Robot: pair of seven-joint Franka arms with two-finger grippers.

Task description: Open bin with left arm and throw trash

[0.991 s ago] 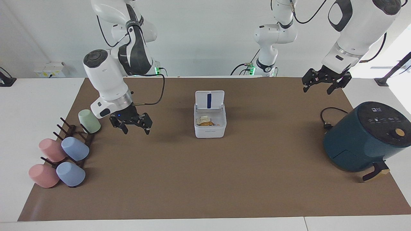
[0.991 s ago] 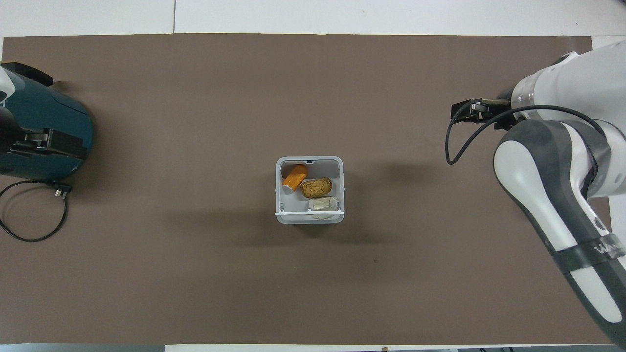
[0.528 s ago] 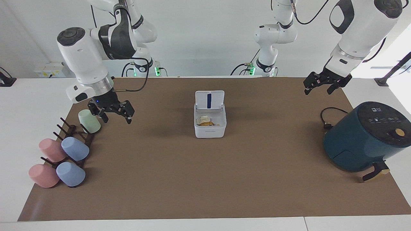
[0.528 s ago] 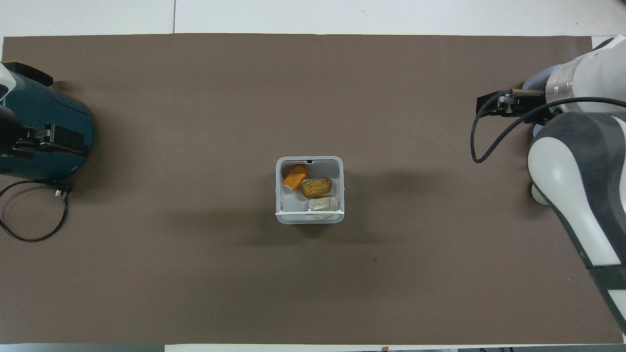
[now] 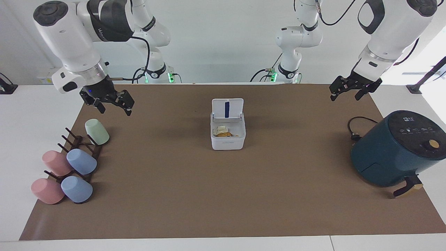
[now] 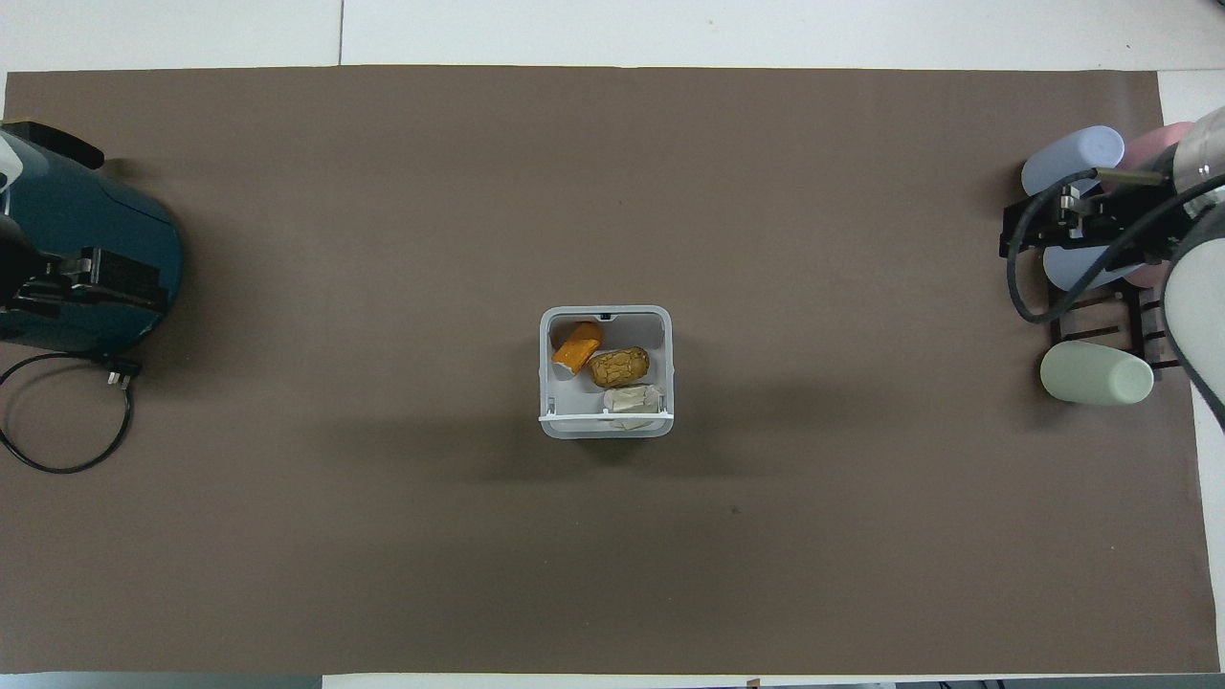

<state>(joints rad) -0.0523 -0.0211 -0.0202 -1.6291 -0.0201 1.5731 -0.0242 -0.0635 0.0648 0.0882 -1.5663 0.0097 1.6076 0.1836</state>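
Tool by tool: hovering the left tool (image 5: 345, 97) over the table (image 5: 223, 209), spread wide and gripping nothing, well apart from the bin (image 5: 228, 141) toward the left arm's end. Hovering the right tool (image 5: 115, 108) likewise, spread and empty, over the table well apart from the bin toward the right arm's end, near the pale green cup (image 5: 97, 131). Waiting, by the look of the left arm; the right still rising.

Standing the bin at the middle of the table, its lid (image 5: 227, 108) tipping upright on the edge nearer the robots and showing a blue stripe inside. Judging the opening step as done.

Lying inside the bin, touching one another: the golden-brown lump (image 6: 619, 366) in the middle, the orange lump (image 6: 577, 346) against the wall farther from the robots, the paper wad (image 6: 634, 399) against the hinge wall. Finding all the visible trash inside the bin, so judging the throwing as done too. Leaving, at most, pulling the arms away; closing the lid not being asked for.
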